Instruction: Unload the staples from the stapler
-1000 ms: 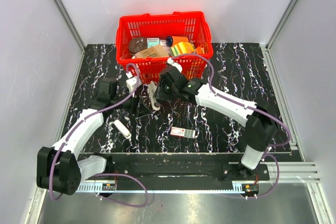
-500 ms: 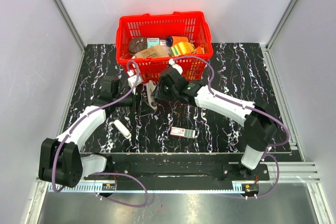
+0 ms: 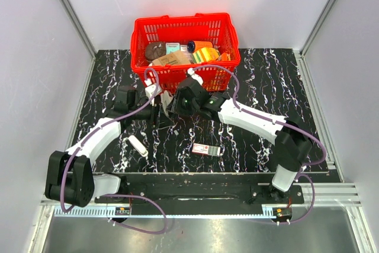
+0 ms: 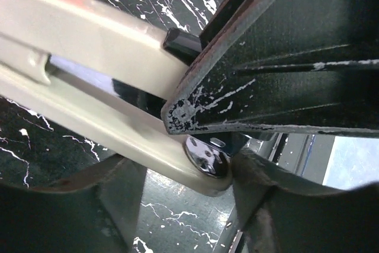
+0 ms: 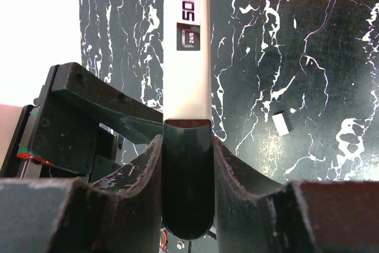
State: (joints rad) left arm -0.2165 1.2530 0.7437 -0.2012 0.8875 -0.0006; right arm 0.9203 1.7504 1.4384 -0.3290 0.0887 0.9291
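R gripper (image 5: pixel 186 146) was pinched on the stapler (image 5: pixel 187 57). Both fingers pressed vs. its long sides at one end, w/ the stapler's black rounded end showing in the gap btwn them. The off-white body stuck straight out past the fingertips, and its label (image 5: pixel 189 13), reading "50", faced the R wrist cam. Stapler was held up off the table (image 3: pixel 266 81), not lying on it.

L gripper (image 4: pixel 186 167) was at the same stapler from the other side. In the L wrist view the stapler was hinged open: two off-white arms w/ a gap btwn them, w/ a shiny anvil plate at the lower arm's free tip. That tip lay btwn the L fingers and touched at least one of them. Couldn't tell if they were clamped on it or just around it.

From above, both grippers met just in front of the red basket (image 3: pixel 138 42), w/ the stapler btwn them and near the basket's front wall. Contact w/ that wall was unclear. Basket held mixed items.

Box (image 3: pixel 207 149), red & white, lay on the table nearer the arm bases, well apart from the stapler. White piece (image 3: pixel 137 144) lay on the table on the L side, beside the L arm, also apart from the stapler.
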